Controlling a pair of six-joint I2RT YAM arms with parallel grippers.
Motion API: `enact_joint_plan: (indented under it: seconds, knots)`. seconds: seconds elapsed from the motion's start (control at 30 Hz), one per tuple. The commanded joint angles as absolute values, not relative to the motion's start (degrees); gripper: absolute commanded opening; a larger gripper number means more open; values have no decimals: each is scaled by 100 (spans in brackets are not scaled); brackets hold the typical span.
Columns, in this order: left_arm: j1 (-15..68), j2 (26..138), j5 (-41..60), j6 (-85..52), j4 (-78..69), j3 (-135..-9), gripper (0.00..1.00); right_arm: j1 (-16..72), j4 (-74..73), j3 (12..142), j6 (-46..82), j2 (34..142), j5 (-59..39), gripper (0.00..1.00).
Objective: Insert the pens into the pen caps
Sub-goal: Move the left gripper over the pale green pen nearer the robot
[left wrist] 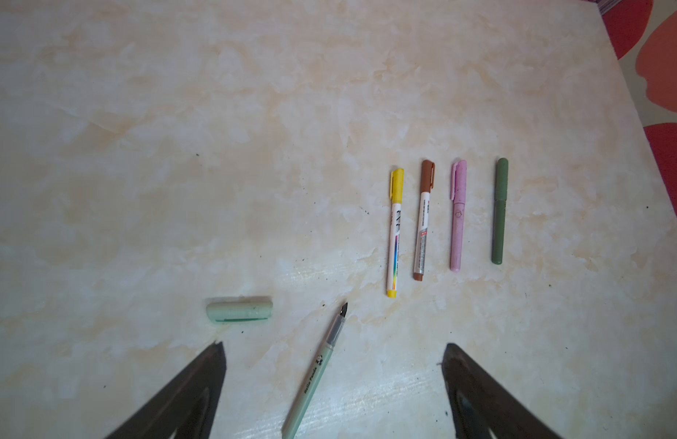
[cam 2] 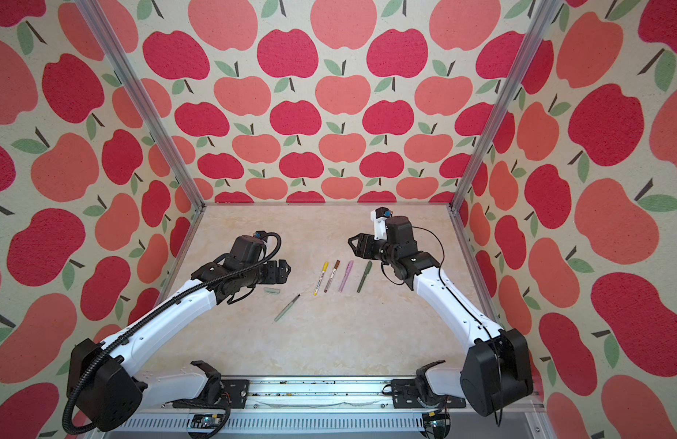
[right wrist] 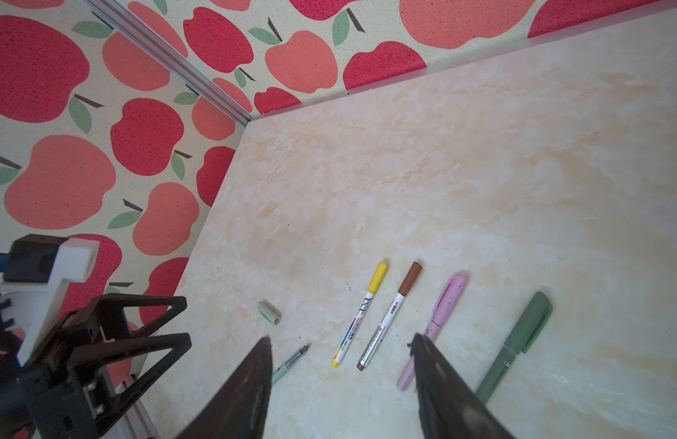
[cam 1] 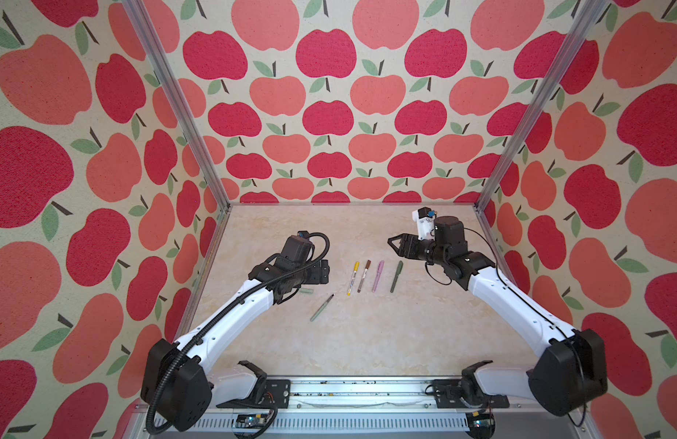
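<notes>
- Left jaws: spread wide, nothing in them. They hang over the worktop (cam 1: 367, 342), left of the row of pens.
- Right jaws: apart too, and empty. In both top views they're up in the air over the back right of the worktop, pointing left, behind the dark green pen (cam 1: 396, 276).
- The one unfinished pen is the pale green pen (left wrist: 317, 370). It lies flat on the worktop at a slant with its dark tip bare. In my left wrist view the barrel runs through the gap between my left jaws, but I'm not gripping it.
- Its light green cap (left wrist: 239, 309) lies on its side near the tip, not touching the pen. In a top view the cap (cam 1: 306, 290) peeks out just beside my left arm (cam 1: 234, 304).
- The other four pens lie side by side in a neat row mid-worktop, none touching, each with a cap on the far end. From the left:
  - white pen with yellow cap (cam 1: 353, 278)
  - white pen with brown cap (cam 1: 364, 276)
  - pink pen (cam 1: 378, 276)
  - the dark green pen
- The bare tip of the pale green pen points up toward the near end of the white pen with yellow cap.
</notes>
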State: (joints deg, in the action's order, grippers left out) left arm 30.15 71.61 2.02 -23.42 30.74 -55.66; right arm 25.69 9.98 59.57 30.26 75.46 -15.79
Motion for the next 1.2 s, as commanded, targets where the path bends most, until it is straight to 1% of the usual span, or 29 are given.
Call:
enact_joint_plan:
  seconds: [0.0, 0.17, 0.27, 0.37, 0.43, 0.5, 0.7, 0.87, 1.03, 1.17]
  knots:
    - [3185, 7348, 369, -2548, 3747, -5296, 90, 2522, 905, 5906, 3093, 7583, -1702, 61]
    - [3688, 8217, 254, -2352, 3894, -5394, 87, 2522, 944, 5930, 3096, 7573, -1749, 61]
    - [3954, 8804, 19, -2213, 3964, -5565, 86, 2522, 999, 5933, 3081, 7524, -1728, 61]
    - [4074, 9211, -44, -2128, 3973, -5647, 82, 2522, 1048, 5924, 3058, 7446, -1697, 61]
    - [4083, 9367, -78, -2109, 3973, -5677, 75, 2522, 1077, 5915, 3042, 7397, -1679, 61]
    - [4087, 9446, -164, -2126, 3960, -5661, 71, 2515, 1090, 5899, 3041, 7375, -1664, 61]
    - [4069, 9557, -269, -2136, 3859, -5530, 66, 2503, 1050, 5889, 3050, 7393, -1687, 61]
    - [4075, 9818, -308, -2092, 3850, -5559, 52, 2504, 990, 5880, 3076, 7434, -1735, 61]
    - [4070, 9971, -300, -2030, 3802, -5584, 41, 2480, 1049, 5960, 3068, 7487, -1758, 61]
    - [4073, 10105, -283, -1991, 3727, -5652, 29, 2470, 1090, 5994, 3059, 7447, -1730, 62]
